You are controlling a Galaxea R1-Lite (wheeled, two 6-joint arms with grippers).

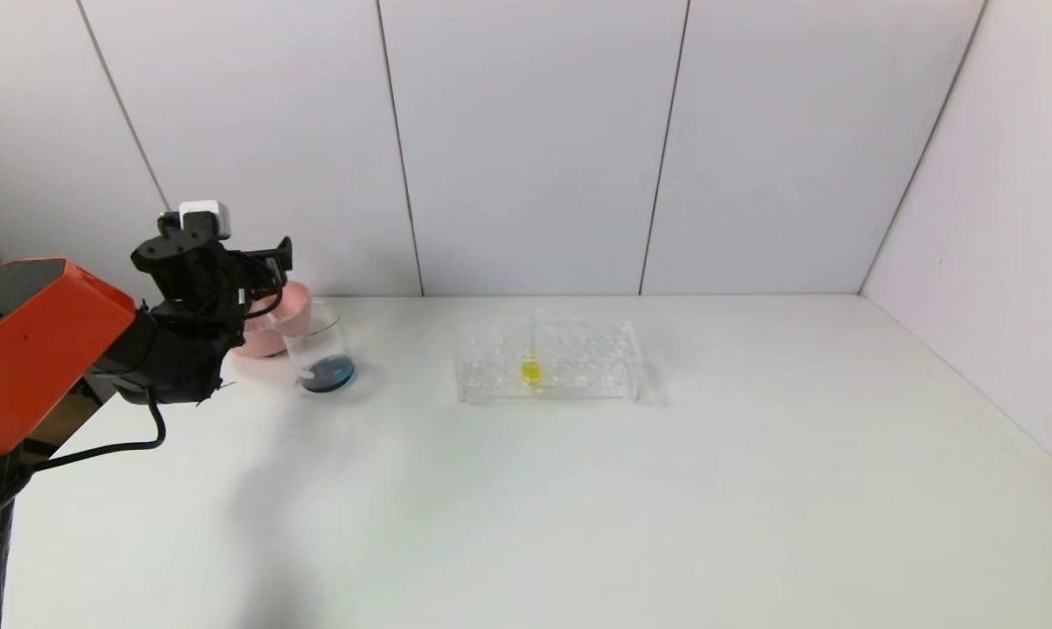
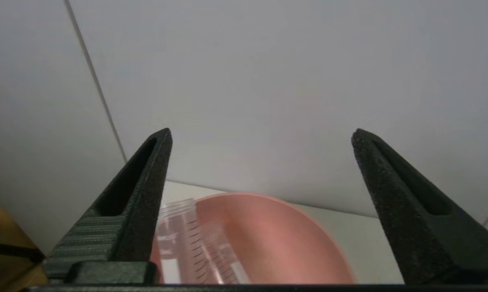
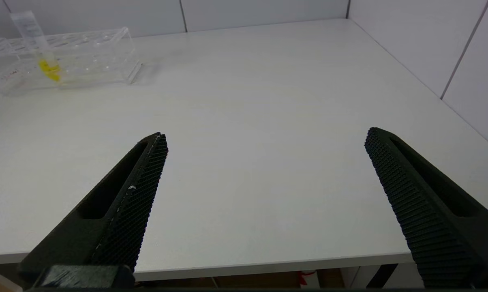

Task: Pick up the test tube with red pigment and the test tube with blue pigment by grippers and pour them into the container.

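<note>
2 clear tubes point(image 2: 199, 247) lie in the pink bowl point(image 2: 276, 243), partly hidden behind a finger of the left gripper point(image 2: 262, 136); their contents cannot be made out, and their long axes run toward the bowl's rim. That gripper is spread wide and empty above the bowl. Beside the bowl, the beaker point(image 1: 319, 351) stands upright holding dark blue liquid. Off the table's near edge, the right gripper point(image 3: 266, 136) is also wide and empty. 1 yellow tube point(image 1: 532, 354) stands upright in the rack point(image 1: 548, 362).
</note>
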